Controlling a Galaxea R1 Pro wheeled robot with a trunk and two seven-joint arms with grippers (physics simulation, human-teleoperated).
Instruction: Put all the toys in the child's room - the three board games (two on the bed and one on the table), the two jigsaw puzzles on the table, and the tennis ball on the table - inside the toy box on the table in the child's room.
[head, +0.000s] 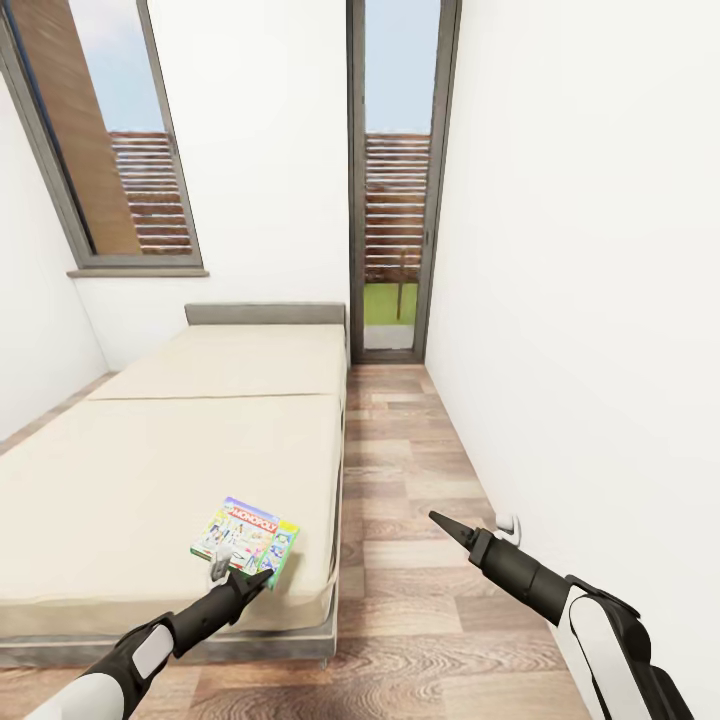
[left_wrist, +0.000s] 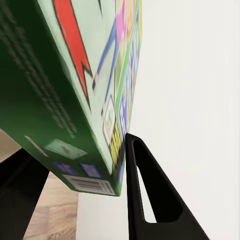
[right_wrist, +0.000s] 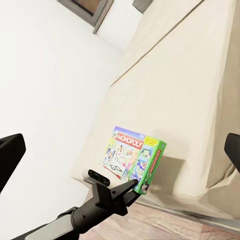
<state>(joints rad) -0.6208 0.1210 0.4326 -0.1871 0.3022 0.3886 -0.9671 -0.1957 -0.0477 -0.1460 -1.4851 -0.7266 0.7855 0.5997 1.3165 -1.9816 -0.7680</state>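
One board game (head: 245, 537), a white box with a red logo, busy cover and green edges, lies near the front right corner of the bed (head: 170, 450). My left gripper (head: 243, 580) is shut on its near edge, one finger above the cover and one below. The left wrist view has the box (left_wrist: 75, 75) held between the two black fingers (left_wrist: 150, 200). In the right wrist view the box (right_wrist: 134, 157) is tipped up off the mattress in the left gripper (right_wrist: 114, 180). My right gripper (head: 438, 520) hangs open over the floor, holding nothing. The toy box, table, puzzles and ball are out of view.
A strip of wood plank floor (head: 400, 500) runs between the bed and the white wall (head: 580, 300) on the right, ending at a tall glass door (head: 400, 200). A grey-framed window (head: 110, 140) is at the back left. A small white fitting (head: 508, 525) sits on my right arm at the gripper.
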